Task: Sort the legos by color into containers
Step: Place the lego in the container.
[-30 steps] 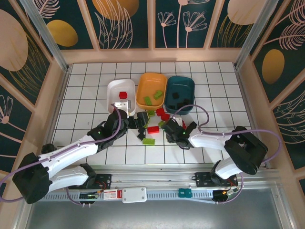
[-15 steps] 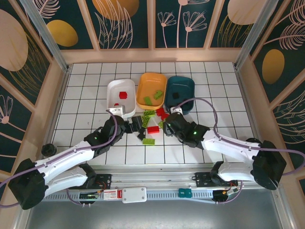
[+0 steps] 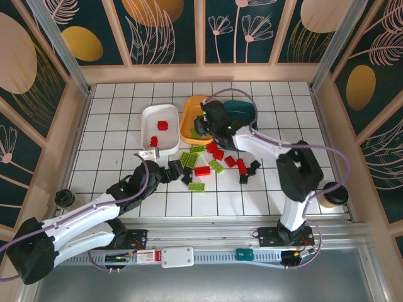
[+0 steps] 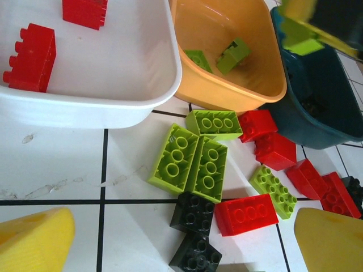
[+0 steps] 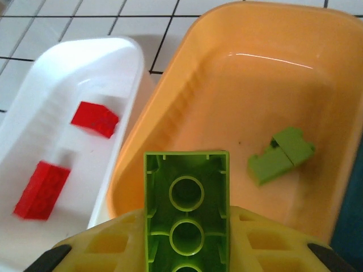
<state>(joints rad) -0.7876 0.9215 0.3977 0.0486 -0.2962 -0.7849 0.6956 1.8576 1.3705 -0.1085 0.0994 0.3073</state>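
My right gripper (image 5: 186,226) is shut on a lime green lego (image 5: 186,198), underside up, hanging over the near left part of the orange container (image 5: 317,68); from above it (image 3: 201,126) sits over that tray (image 3: 187,119). Two green legos (image 5: 281,154) lie inside it. The white container (image 4: 113,107) holds two red legos (image 4: 31,56). The dark teal container (image 4: 317,113) is on the right. My left gripper (image 4: 181,229) is open, held above the table just left of the loose pile (image 3: 208,165) and its two black legos.
Loose red, green and black bricks lie scattered on the tiled table in front of the three trays, out to about (image 3: 249,170). The right arm (image 3: 264,146) arches over the pile's right side. Wooden walls close in the table.
My right arm has swung from the pile up over the orange tray, carrying the green brick. My left gripper has drawn back from the white tray's front leftward and towards the table's near edge, still open.
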